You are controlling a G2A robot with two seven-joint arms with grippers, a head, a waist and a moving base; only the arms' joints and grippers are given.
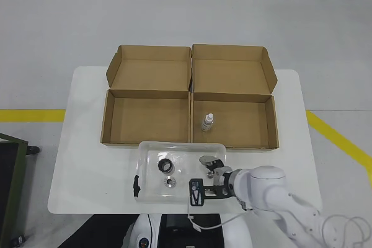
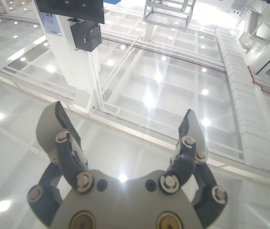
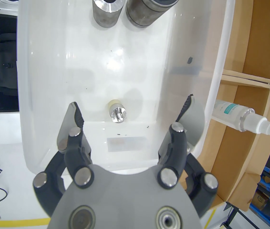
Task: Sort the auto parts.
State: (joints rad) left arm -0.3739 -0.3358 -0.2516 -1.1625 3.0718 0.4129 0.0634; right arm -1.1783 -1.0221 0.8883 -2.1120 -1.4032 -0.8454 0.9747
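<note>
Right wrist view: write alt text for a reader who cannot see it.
The right gripper hangs open over a white tray, a small metal part lying below the gap between its fingers. Two metal cylinders stand at the tray's far end, and a spray bottle sits in the cardboard box alongside.

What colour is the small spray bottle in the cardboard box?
White plastic spray bottle, teal label patch; best in right wrist view.

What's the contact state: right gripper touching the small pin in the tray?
Apart. Right wrist view: right gripper open, small pin between its fingers, tray floor showing both sides.
</note>
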